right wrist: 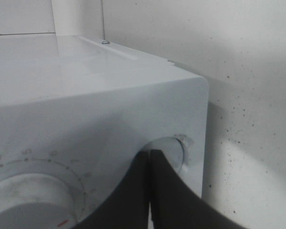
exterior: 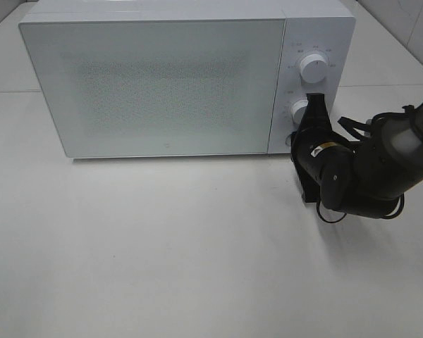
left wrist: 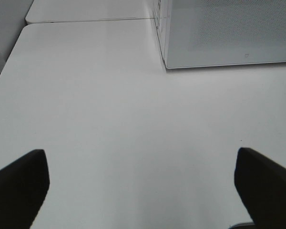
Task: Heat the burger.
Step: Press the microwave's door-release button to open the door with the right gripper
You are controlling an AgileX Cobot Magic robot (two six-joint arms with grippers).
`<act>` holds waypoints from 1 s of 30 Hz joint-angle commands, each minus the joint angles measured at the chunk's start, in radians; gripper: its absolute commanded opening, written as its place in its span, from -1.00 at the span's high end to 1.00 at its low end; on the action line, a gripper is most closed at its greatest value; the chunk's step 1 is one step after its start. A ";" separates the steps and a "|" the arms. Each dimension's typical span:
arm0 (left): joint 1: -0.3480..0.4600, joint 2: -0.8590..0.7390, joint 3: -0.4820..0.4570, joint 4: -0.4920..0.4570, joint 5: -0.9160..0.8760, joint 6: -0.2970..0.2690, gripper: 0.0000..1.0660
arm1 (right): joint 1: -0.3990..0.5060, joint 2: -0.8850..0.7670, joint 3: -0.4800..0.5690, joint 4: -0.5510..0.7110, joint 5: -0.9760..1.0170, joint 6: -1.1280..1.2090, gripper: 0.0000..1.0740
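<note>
From above: found right fingers (exterior: pixel 314 105) pressed together against the microwave's (exterior: pixel 162 77) door-release button (exterior: pixel 301 110), near the surface's (exterior: pixel 197 267) far edge; saw no burger, presumably inside.

Left wrist: showed left fingers (left wrist: pixel 19 183) spread, holding nothing.

Right wrist: risked skidding off the smooth button, leaving the door shut.

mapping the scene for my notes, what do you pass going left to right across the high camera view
microwave door → upper dial → right arm. The right tool lies over the dial column, so the lower dial is left out of the order.
</note>
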 commanded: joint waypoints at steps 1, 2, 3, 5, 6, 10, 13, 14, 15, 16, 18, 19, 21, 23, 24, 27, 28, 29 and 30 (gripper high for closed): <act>0.002 -0.003 0.000 -0.004 -0.015 0.003 -0.84 | -0.017 -0.023 -0.074 0.002 -0.217 -0.025 1.00; 0.002 -0.003 0.000 -0.004 -0.015 0.003 -0.84 | -0.019 -0.014 -0.098 0.002 -0.248 -0.039 1.00; 0.002 -0.003 0.000 -0.004 -0.015 0.003 -0.84 | -0.019 -0.014 -0.098 0.002 -0.248 -0.039 1.00; 0.002 -0.003 0.000 -0.004 -0.015 0.003 -0.84 | -0.019 0.011 -0.126 0.008 -0.288 -0.041 1.00; 0.002 -0.003 0.000 -0.004 -0.015 0.003 -0.84 | -0.019 0.011 -0.126 0.008 -0.288 -0.041 1.00; 0.002 -0.003 0.000 -0.004 -0.015 0.003 -0.84 | -0.019 0.037 -0.174 0.022 -0.317 -0.041 1.00; 0.002 -0.003 0.000 -0.004 -0.015 0.003 -0.84 | -0.019 0.036 -0.175 0.022 -0.327 -0.043 1.00; 0.002 -0.003 0.000 -0.004 -0.015 0.003 -0.84 | -0.019 0.036 -0.175 0.022 -0.327 -0.043 1.00; 0.002 -0.003 0.000 -0.004 -0.015 0.003 -0.84 | -0.019 0.036 -0.175 0.025 -0.326 -0.046 1.00; 0.002 -0.003 0.000 -0.004 -0.015 0.003 -0.84 | -0.019 0.036 -0.175 0.025 -0.320 -0.046 1.00; 0.002 -0.003 0.000 -0.004 -0.015 0.003 -0.84 | -0.019 0.036 -0.175 0.025 -0.320 -0.049 1.00; 0.002 -0.003 0.000 -0.004 -0.015 0.003 -0.84 | -0.019 0.036 -0.175 0.025 -0.320 -0.050 1.00; 0.002 -0.003 0.000 -0.004 -0.015 0.003 -0.84 | -0.019 0.036 -0.174 0.025 -0.314 -0.052 1.00; 0.002 -0.003 0.000 -0.004 -0.015 0.003 -0.84 | -0.019 0.036 -0.173 0.025 -0.300 -0.052 1.00; 0.002 -0.003 0.000 -0.004 -0.015 0.003 -0.84 | -0.019 0.036 -0.173 0.025 -0.300 -0.052 1.00; 0.002 -0.003 0.000 -0.004 -0.015 0.003 -0.84 | -0.017 0.035 -0.173 0.025 -0.263 -0.051 1.00; 0.002 -0.003 0.000 -0.004 -0.015 0.003 -0.84 | -0.012 0.033 -0.173 0.021 -0.240 -0.049 1.00; 0.002 -0.003 0.000 -0.004 -0.015 0.003 -0.84 | -0.003 0.033 -0.172 0.022 -0.231 -0.049 1.00; 0.002 -0.003 0.000 -0.004 -0.015 0.003 -0.84 | -0.003 0.033 -0.172 0.022 -0.231 -0.049 1.00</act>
